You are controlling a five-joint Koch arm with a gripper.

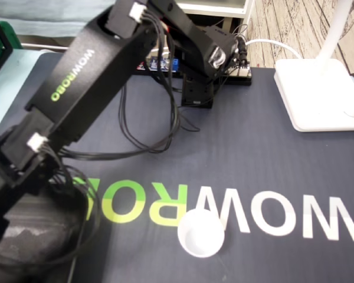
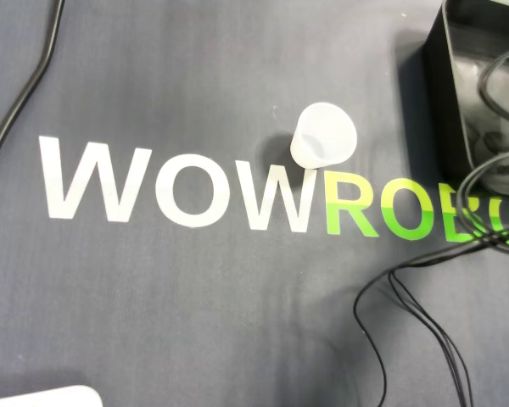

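You have the cup [image 1: 200, 233] upright on the lettering [image 1: 283, 217] near the mat's [image 1: 253, 147] front edge, clear for grabbing; the gripper [image 1: 197, 97] hangs well apart by the far edge, jaw state impossible to tell

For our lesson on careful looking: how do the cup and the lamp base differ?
The cup is small and round; the lamp base is much wider, flat and squarish. The cup stands on the mat's lettering; the lamp base sits by the mat's edge. The lamp base carries a stem; the cup looks empty. Both are white.
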